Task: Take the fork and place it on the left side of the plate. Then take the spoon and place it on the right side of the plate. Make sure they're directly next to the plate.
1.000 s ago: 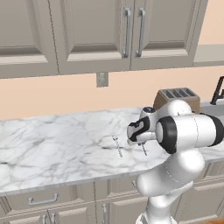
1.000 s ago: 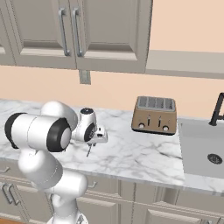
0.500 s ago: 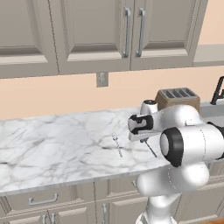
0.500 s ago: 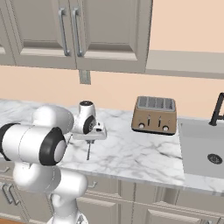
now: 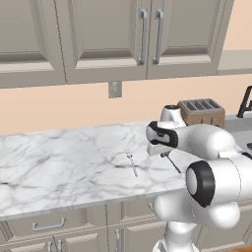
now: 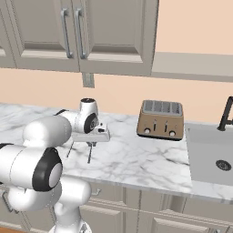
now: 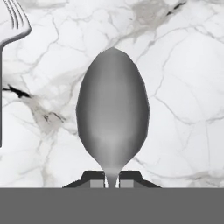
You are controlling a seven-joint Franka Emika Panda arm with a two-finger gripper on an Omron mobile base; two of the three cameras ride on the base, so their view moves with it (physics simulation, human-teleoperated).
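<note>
Lifting clear now: your gripper [image 7: 112,183] has raised the spoon [image 7: 113,109], pinched at its neck, off the marble. Fork [image 7: 13,22] lies beyond-left of it, untouched. You grabbed spoon first.

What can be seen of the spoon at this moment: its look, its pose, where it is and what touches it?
The spoon is a slim dark grey metal utensil with a smooth oval bowl and a thin straight handle. The gripper is shut on it at the neck just below the bowl, jaws closed on either side. In the base views it hangs tilted beneath the hand, above the marble counter, seemingly lifted clear of it. The paler fork lies on the counter beside it, apart.
</note>
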